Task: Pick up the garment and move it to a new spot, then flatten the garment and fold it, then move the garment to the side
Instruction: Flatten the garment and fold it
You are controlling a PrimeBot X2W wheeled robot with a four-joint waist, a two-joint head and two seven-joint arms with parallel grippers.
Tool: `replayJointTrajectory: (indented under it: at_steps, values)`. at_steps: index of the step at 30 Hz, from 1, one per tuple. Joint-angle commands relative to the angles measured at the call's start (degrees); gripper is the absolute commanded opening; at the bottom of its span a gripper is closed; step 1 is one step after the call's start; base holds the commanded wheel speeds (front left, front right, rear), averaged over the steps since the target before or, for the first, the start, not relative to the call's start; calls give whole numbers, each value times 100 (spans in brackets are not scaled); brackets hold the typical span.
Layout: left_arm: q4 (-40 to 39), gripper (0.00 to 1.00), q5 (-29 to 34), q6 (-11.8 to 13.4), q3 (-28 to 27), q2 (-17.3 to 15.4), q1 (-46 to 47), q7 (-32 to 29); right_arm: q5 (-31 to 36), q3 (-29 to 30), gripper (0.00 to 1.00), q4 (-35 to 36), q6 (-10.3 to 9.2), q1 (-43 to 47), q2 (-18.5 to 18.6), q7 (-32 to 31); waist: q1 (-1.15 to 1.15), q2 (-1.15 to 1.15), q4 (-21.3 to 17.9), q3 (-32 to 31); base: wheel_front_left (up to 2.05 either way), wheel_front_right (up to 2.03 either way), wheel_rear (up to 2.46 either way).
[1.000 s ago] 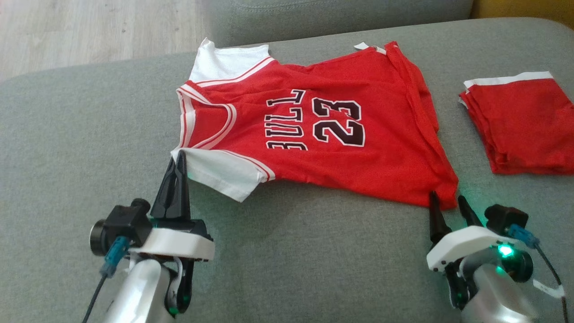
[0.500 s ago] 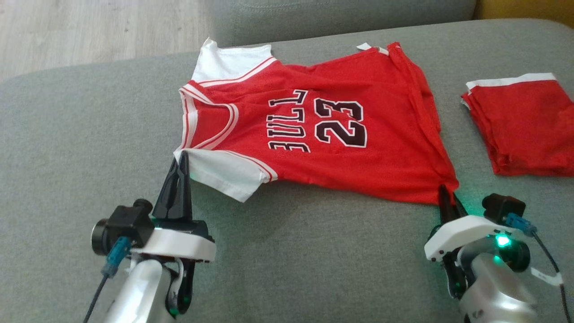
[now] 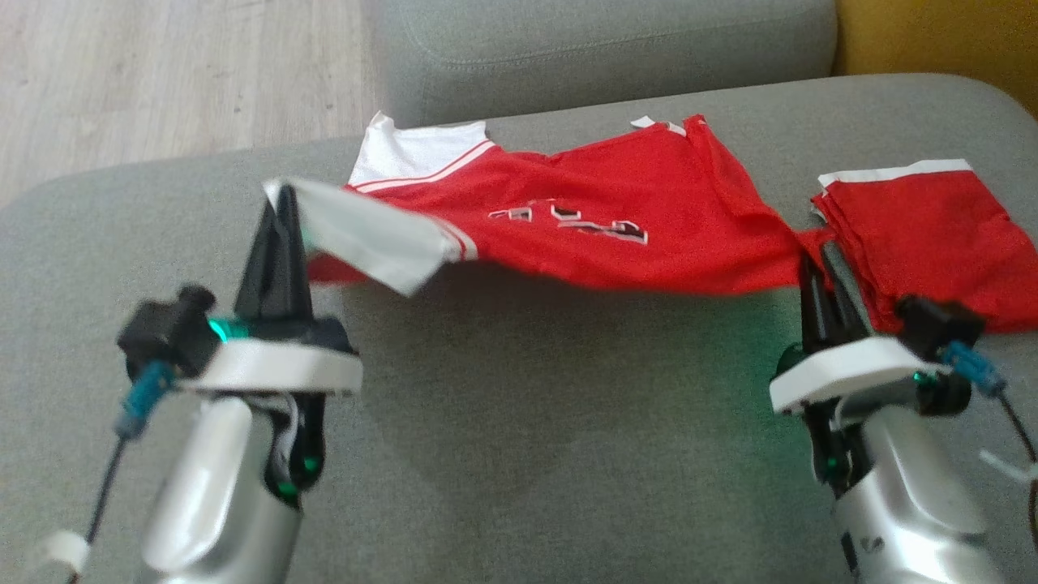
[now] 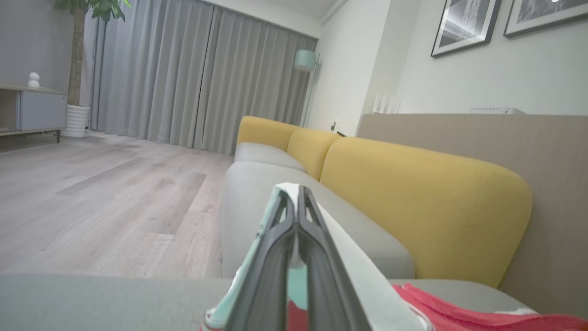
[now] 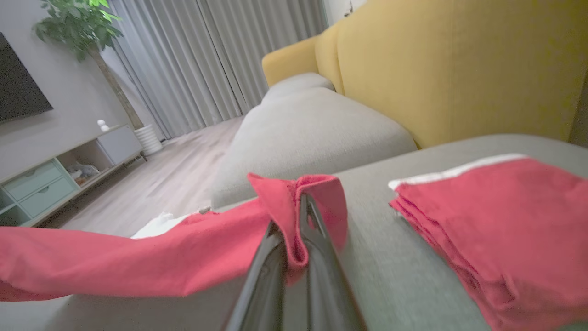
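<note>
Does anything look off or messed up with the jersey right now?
Nothing damaged. The jersey sags between the left gripper, pinching a white sleeve, and the right gripper, pinching the red hem corner.

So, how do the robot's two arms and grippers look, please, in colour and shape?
Both match. The left gripper and right gripper have two long, black, tapering fingers on a white collar. Beside each collar sits a small black camera with a blue plug and a thin dark cable. The forearms are glossy silver, with green lights glowing at the wrists.
</note>
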State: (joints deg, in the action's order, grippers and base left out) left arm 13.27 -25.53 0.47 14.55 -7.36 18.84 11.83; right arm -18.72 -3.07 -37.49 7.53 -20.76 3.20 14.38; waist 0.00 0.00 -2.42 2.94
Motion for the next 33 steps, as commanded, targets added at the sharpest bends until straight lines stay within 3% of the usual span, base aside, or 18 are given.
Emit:
replayJointTrajectory:
  at_steps: [1, 6, 11, 16, 22, 29, 33]
  values:
    - [-259, 0, -55, -25, -264, -163, 409, -25, 66, -105, 0, 319, -4, -258, -33, -40, 0, 0, 5, -39, 0, 0, 0]
    - [-468, 0, -368, -57, -472, -151, 1021, -276, 101, -37, 0, 1235, -4, -549, 1, -510, 0, 0, 20, -154, 0, 0, 0]
    - [-911, 0, -719, -46, -719, -139, 1663, -518, -27, -30, 0, 2511, -4, -862, 269, -1094, 0, 0, 12, -260, 0, 0, 0]
    - [-1815, 0, -1125, 93, -964, -64, 1787, -782, -236, 134, 0, 3689, -4, -849, 397, -1584, 0, 0, 22, -202, 0, 0, 0]
    - [-2789, 0, -1526, 352, -1112, -67, 1984, -1374, -349, 508, 0, 4908, -4, -775, 273, -2251, 0, 0, 64, 117, 0, 0, 0]
    - [-2047, 0, -1618, 357, -1127, -319, 3082, -1866, -141, 616, 0, 4979, -4, -1506, 235, -2875, 0, 0, 212, 928, 0, 0, 0]
    - [-722, 0, -1307, 115, -1093, -685, 4246, -1755, -40, 476, 0, 4022, -4, -2701, 309, -2902, 0, 0, 188, 1524, 0, 0, 0]
